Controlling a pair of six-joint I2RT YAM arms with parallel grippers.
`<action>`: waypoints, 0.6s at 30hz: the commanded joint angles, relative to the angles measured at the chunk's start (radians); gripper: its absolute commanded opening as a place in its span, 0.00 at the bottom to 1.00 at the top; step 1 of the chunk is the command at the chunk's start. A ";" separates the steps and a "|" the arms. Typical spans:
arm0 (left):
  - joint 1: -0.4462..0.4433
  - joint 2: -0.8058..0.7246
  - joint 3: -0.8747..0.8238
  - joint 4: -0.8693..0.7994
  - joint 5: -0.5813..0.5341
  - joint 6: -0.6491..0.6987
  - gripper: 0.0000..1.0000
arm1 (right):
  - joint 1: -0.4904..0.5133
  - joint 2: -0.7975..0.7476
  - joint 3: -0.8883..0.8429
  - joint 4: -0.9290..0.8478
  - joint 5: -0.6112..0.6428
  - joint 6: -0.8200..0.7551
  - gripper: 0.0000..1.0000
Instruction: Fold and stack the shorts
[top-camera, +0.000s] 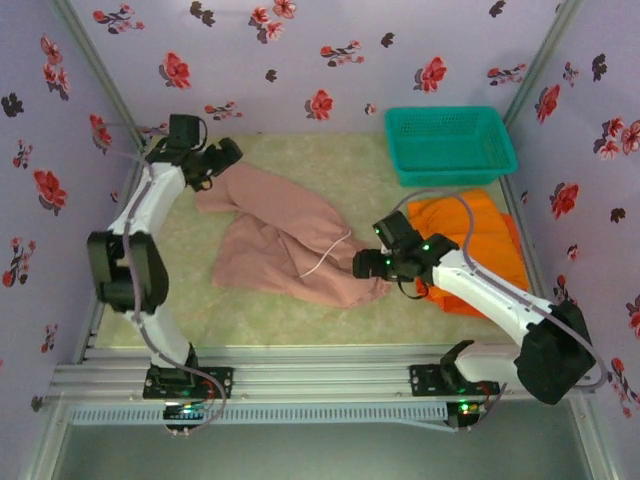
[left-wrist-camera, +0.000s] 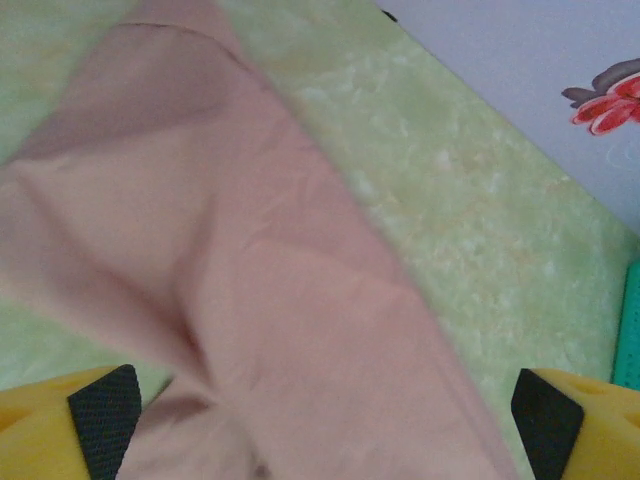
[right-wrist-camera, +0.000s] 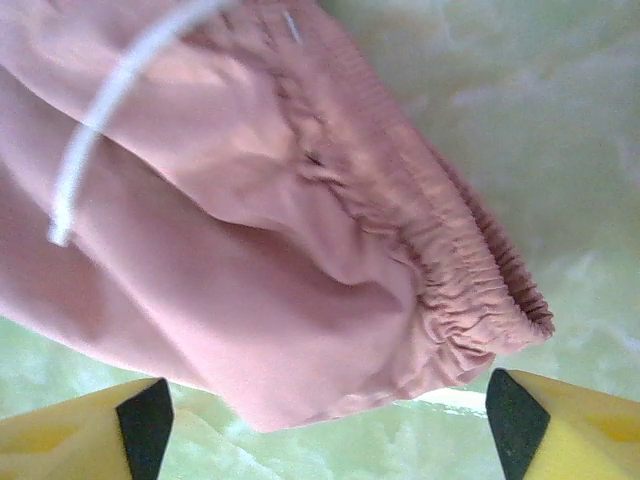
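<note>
Green table (top-camera: 330, 165) carries pink shorts (top-camera: 285, 240) (crumpled), orange shorts (top-camera: 490, 232), teal basket (top-camera: 450, 172)

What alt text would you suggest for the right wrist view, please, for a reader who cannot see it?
The gathered waistband corner of dusty pink shorts lies on a pale green mat, just above the right gripper, whose yellow, black-padded fingers stand wide apart. A white drawstring curves across the cloth at upper left.

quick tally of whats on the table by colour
dusty pink cloth shorts with white drawstring: 1
bright orange cloth heap: 1, layers not countable
teal plastic mesh basket: 1
total: 3
</note>
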 joint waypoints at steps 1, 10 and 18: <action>0.006 -0.252 -0.155 0.008 -0.105 -0.011 0.99 | 0.003 -0.005 0.075 -0.063 0.052 -0.051 0.89; -0.013 -0.612 -0.691 -0.028 -0.059 -0.155 0.99 | -0.001 0.279 0.376 0.046 -0.060 -0.052 0.99; -0.046 -0.678 -0.971 0.037 -0.045 -0.201 0.92 | 0.002 0.615 0.667 0.099 -0.226 -0.002 0.99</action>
